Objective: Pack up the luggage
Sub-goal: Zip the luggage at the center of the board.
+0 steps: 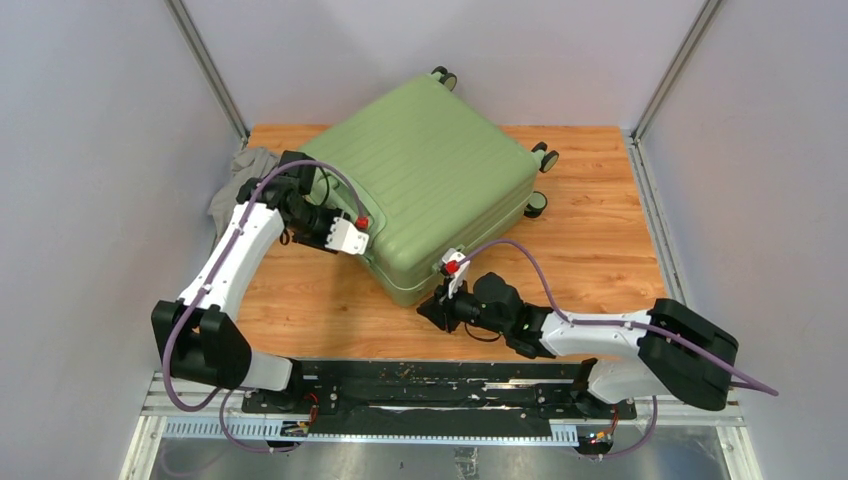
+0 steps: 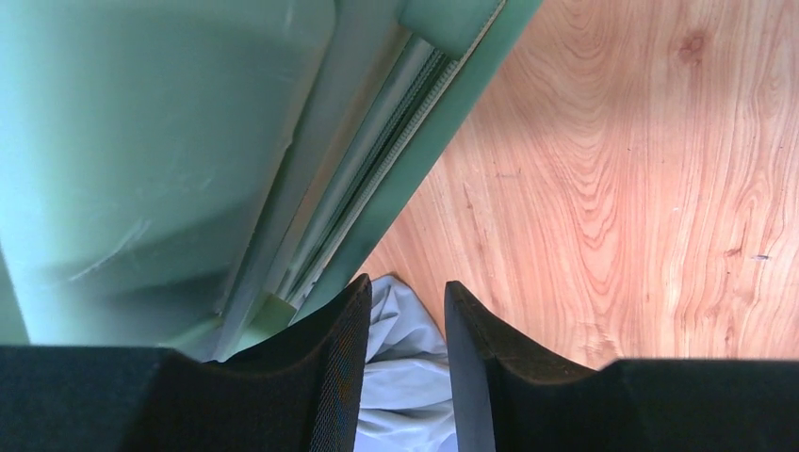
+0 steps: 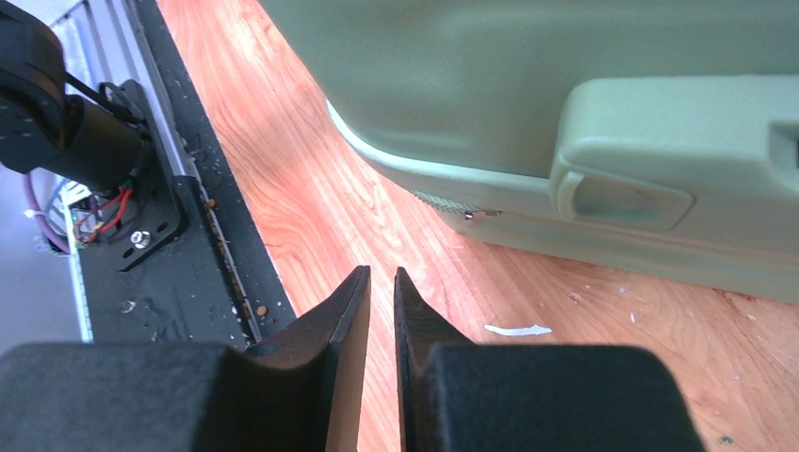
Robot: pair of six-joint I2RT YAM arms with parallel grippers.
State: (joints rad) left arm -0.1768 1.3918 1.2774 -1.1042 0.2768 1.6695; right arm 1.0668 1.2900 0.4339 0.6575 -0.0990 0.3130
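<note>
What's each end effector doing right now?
Left end effector: open, nothing between its fingers.
Right end effector: barely open, holding nothing.

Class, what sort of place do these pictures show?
Probably a robotics test cell: left arm and right arm on a metal rail, a wooden table boxed by plain grey walls, one green suitcase.

The top external camera looks down from high above the near edge, far enough to take in the whole worktop (image 1: 600, 200) and the luggage (image 1: 430, 180). The left wrist camera peers along the left tool (image 2: 407, 287), very close to the luggage's zipper seam (image 2: 377, 160), while the right wrist camera looks past the right tool (image 3: 382, 273), close and low, at the side bearing a handle (image 3: 660, 160). All three views share the luggage and the wooden worktop.
</note>
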